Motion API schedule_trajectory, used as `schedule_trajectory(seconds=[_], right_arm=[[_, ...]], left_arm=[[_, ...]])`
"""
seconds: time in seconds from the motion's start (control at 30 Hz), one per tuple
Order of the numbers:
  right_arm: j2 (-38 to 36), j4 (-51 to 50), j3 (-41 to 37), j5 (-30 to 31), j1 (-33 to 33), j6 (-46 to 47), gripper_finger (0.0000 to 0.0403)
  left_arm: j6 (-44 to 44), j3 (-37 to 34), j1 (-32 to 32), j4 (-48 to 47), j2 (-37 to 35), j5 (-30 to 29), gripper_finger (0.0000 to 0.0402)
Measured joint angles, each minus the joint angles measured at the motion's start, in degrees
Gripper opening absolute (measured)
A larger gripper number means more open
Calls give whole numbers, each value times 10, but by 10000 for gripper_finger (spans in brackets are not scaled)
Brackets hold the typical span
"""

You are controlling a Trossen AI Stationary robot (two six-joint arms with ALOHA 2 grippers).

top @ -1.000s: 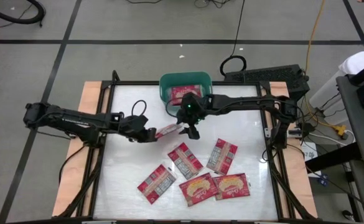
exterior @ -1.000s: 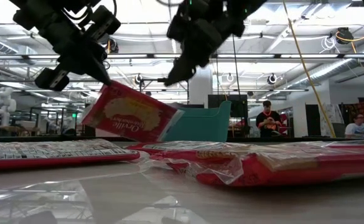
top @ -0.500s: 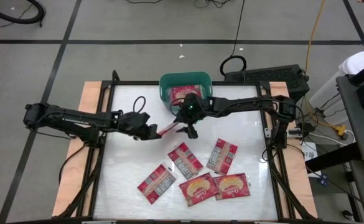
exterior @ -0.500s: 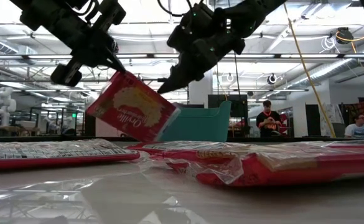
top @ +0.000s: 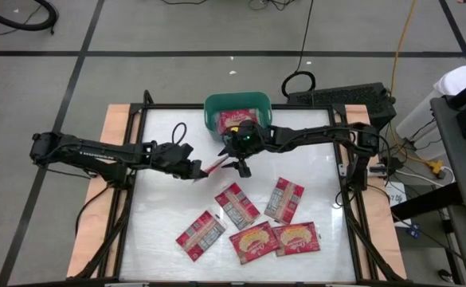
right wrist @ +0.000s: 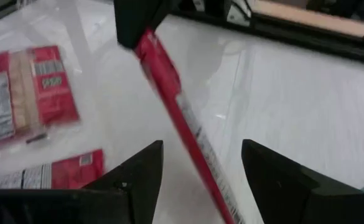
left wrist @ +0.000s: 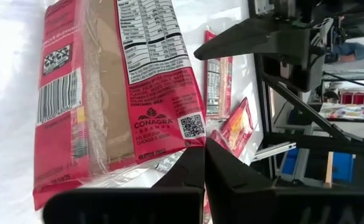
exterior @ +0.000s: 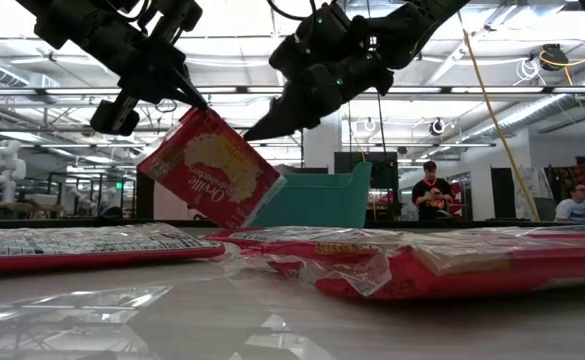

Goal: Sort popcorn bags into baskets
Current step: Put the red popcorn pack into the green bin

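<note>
**Packet held edge-on between two grippers**

White, glossy tabletop fills the high view, framed by dark rails with pale wood at both sides, on a grey floor crossed with tape lines. The left gripper (top: 197,172) is clamped on one end of a red packet (top: 213,166) raised above the table's middle. The right gripper (top: 239,165) sits at the packet's other end, just in front of the teal basket (top: 214,110), which already holds a bag. Five more bags (top: 248,221) lie flat nearer the front edge, some showing popcorn, some showing white print.

Low view: the packet (exterior: 210,172) hangs tilted, popcorn face outward, its upper corner pinched by the left gripper (exterior: 184,98). The right gripper (exterior: 272,125) points down at its upper edge, with the basket (exterior: 332,196) behind. Beyond are ceiling pipes, lamps and two seated people.

Left wrist view: closed fingers (left wrist: 197,171) bite the crinkled clear seam of the packet (left wrist: 116,87), whose printed panel faces the camera.

Right wrist view: two dark fingers (right wrist: 138,171) stand apart, the thin edge of the packet (right wrist: 182,121) running between them without touching either.
</note>
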Motion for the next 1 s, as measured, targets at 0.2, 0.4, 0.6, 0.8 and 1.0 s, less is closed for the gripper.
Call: schedule_trajectory(seconds=[0.2,0.4,0.6,0.8,1.0], right_arm=[[13,10,1,-1,2,11,214],[47,34,0,-7,6,12,197],[47,36,0,-16,8,23,127],[47,38,0,-16,7,34,20],[43,29,0,-16,3,74,20]], left_arm=[[9,0,0,1,0,0,0],[40,0,0,17,0,0,0],[85,0,0,13,0,0,0],[138,0,1,32,0,-19,8],[172,0,1,55,-3,-25,41]])
